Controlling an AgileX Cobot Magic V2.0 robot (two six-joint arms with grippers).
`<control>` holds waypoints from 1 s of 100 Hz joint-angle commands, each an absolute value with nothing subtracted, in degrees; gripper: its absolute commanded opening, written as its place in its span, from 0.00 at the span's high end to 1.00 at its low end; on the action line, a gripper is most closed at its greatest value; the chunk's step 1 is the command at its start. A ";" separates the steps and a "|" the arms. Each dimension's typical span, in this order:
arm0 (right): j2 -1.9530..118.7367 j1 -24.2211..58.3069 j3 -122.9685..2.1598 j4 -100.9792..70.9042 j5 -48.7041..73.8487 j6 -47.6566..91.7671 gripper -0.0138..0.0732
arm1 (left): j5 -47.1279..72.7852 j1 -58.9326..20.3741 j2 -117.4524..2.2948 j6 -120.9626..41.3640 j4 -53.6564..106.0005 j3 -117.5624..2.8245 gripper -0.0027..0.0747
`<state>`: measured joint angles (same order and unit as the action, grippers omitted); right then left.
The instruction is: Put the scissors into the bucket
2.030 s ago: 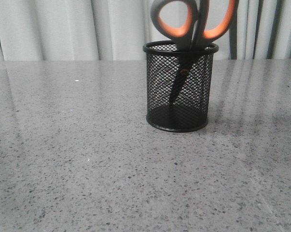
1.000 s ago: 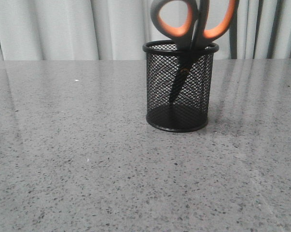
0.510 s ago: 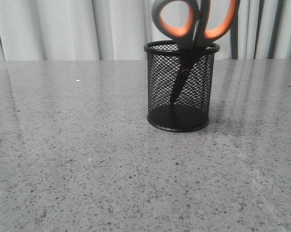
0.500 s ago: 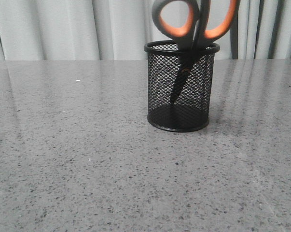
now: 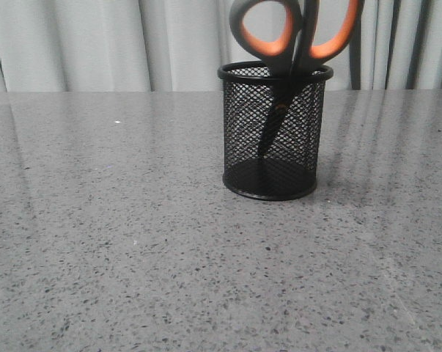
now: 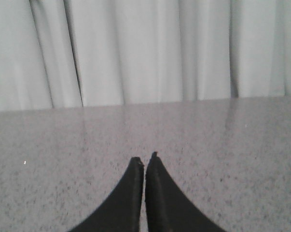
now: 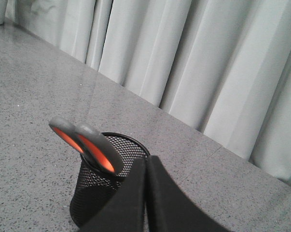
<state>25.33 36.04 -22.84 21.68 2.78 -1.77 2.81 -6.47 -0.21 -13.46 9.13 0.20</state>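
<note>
One pair of grey, orange-lined loop-handled scissors (image 5: 294,33) stands blades-down in the black wire-mesh bucket (image 5: 273,132), rigid, top-heavy, best gripped by the handles; left gripper (image 6: 144,162) and right gripper (image 7: 146,162) are closed, holding nothing.

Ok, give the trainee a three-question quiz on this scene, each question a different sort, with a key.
1. True or false: the scissors lie flat on the table.
2. Which way do the scissors point in the bucket? A) handles down B) blades down C) lying across the rim
3. Fill in: in the wrist views the fingers of the left gripper and the right gripper are pressed ____.

Key
1. False: they stand in the bucket.
2. B: the orange-lined handles stick out above the rim, and the blades show through the mesh.
3. Together: both are shut and hold nothing.
</note>
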 commanded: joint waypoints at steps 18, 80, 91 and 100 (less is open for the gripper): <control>25.50 35.95 -24.13 22.36 -1.62 -1.43 0.91 | 15.06 -4.19 1.93 -12.52 8.84 2.76 0.99; 25.50 35.95 -24.13 22.36 -1.62 -1.43 0.91 | 15.92 -4.19 1.93 -12.52 8.84 2.76 0.99; 25.50 35.95 -24.13 22.36 -1.62 -1.43 0.91 | 15.92 -4.19 1.93 -12.52 8.84 2.76 0.99; 25.50 35.95 -23.61 22.36 -1.89 -1.43 0.91 | 15.92 -4.19 1.93 -12.52 8.84 2.76 0.99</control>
<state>25.33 36.04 -22.47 21.68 2.65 -1.67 19.02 -4.23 0.34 -13.12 8.48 0.20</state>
